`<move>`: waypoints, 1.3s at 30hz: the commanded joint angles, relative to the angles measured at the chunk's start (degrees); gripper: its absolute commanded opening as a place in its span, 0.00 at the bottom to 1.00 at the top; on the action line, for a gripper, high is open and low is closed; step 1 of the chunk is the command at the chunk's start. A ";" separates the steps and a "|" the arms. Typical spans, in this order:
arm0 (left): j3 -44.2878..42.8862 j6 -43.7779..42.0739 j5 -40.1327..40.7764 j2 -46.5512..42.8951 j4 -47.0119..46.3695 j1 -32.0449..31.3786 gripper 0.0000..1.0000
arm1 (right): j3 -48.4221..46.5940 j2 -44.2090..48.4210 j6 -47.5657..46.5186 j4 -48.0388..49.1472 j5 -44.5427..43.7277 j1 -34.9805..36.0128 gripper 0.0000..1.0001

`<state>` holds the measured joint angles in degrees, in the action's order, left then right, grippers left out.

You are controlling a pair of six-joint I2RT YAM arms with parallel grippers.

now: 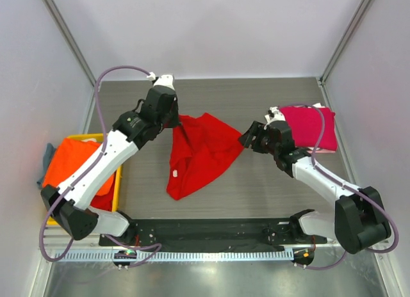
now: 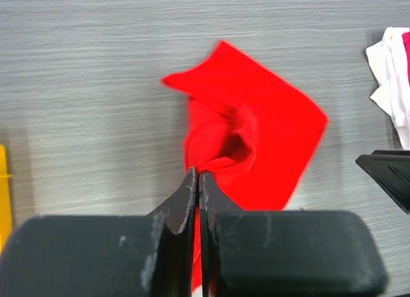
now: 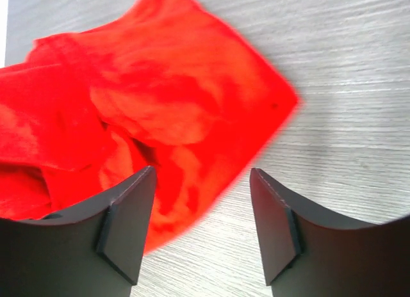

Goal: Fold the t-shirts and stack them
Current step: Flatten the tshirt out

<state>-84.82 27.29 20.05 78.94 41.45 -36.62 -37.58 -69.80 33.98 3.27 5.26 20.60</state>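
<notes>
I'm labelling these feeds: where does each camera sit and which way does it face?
Top external: above and behind, looking down on the table; both arms show whole.
Left wrist: on the left arm, looking past the left gripper, shut on the red t-shirt.
Right wrist: on the right arm, looking down through the open right gripper.
Shared: all see the red t-shirt.

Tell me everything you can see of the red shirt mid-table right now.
The red t-shirt is bright, soft-looking cloth, rumpled and partly folded over itself, hanging from the left gripper over the grey table between the arms. A small white label shows near its near end. The left gripper is shut on its far-left edge; the right gripper hangs open over its right corner.
</notes>
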 commanded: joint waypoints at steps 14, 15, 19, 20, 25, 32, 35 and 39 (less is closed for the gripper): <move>0.28 0.93 -1.68 -6.60 -1.47 1.90 0.00 | -5.83 -13.08 -3.48 2.80 2.04 9.01 0.64; -0.78 0.66 -2.29 -6.78 -1.37 1.90 0.00 | -6.27 -13.69 -3.22 2.80 1.26 9.19 0.66; -9.82 -0.39 -6.42 -5.47 -1.29 2.08 0.00 | -7.06 -14.23 -1.11 2.71 -3.75 9.28 0.67; -15.32 -0.74 -7.13 -3.72 -0.24 2.08 0.00 | -7.07 -13.61 -0.67 2.71 -4.55 9.28 0.67; -30.12 0.65 -19.14 0.60 -1.72 2.17 0.00 | -5.76 -8.43 1.35 0.96 -13.58 9.20 0.67; -39.46 9.54 -39.73 2.54 -6.91 1.47 0.00 | -2.06 2.38 -0.40 -0.98 -17.47 8.67 0.69; -36.32 9.98 -42.11 -0.79 -7.52 1.29 0.00 | -1.35 3.88 -1.10 -1.42 -16.95 8.49 0.70; -33.31 8.40 -42.39 -6.06 -6.48 1.29 0.00 | -0.56 3.44 -1.72 0.50 -11.60 8.58 0.69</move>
<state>-118.34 35.70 -18.15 77.78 37.58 -35.14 -38.83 -66.43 33.58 1.83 -9.02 29.23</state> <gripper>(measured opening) 0.006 0.692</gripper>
